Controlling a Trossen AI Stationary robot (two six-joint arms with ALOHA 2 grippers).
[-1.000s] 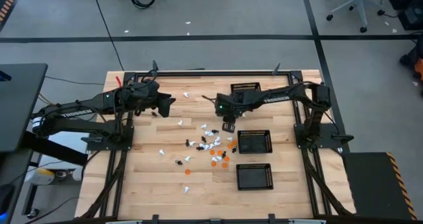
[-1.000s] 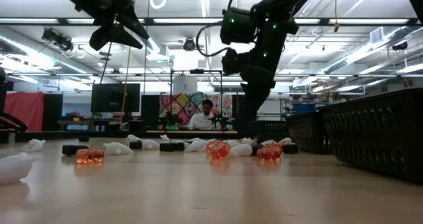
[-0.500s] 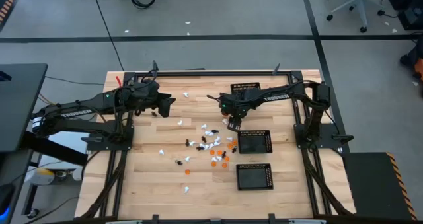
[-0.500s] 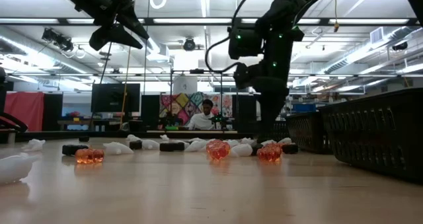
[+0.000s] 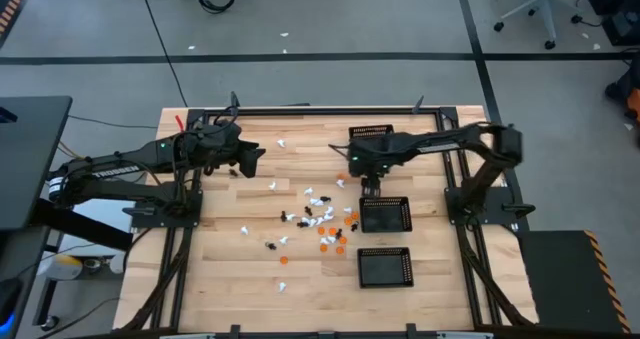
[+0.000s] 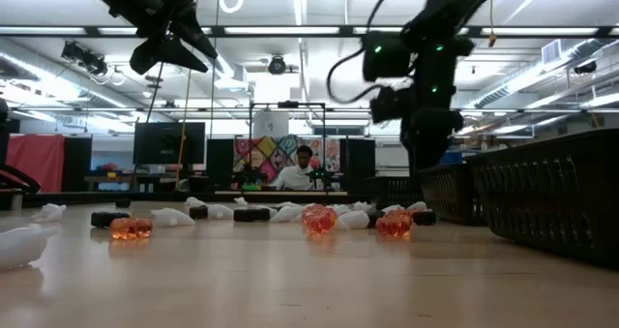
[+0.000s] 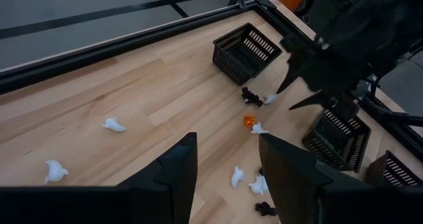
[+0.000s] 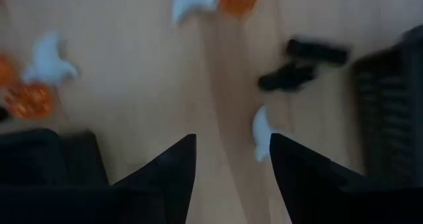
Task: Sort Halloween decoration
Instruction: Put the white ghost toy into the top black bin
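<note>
The Halloween decoration (image 5: 320, 219) lies scattered on the wooden table's middle: tiny white, orange and black figures, also seen in the low view (image 6: 319, 218). My right gripper (image 5: 368, 187) points down just beyond the middle tray's far edge, at the pile's right side. In its wrist view the right gripper (image 8: 231, 159) is open with bare wood between the fingers; a white figure (image 8: 263, 135) lies just ahead of one fingertip. My left gripper (image 5: 250, 160) hangs high over the table's far left, and the left gripper (image 7: 228, 178) is open, holding nothing.
Three black mesh trays stand in a row on the right: far (image 5: 370, 136), middle (image 5: 385, 215), near (image 5: 385, 266). A few white figures (image 5: 272, 186) lie apart toward the left. Black frame rails (image 5: 300, 110) border the table.
My right gripper has moved toward the table's right edge, from over the pile's right side to the far edge of the middle tray, staying at about the same height. The left arm has kept still, and the figures lie where they were.
</note>
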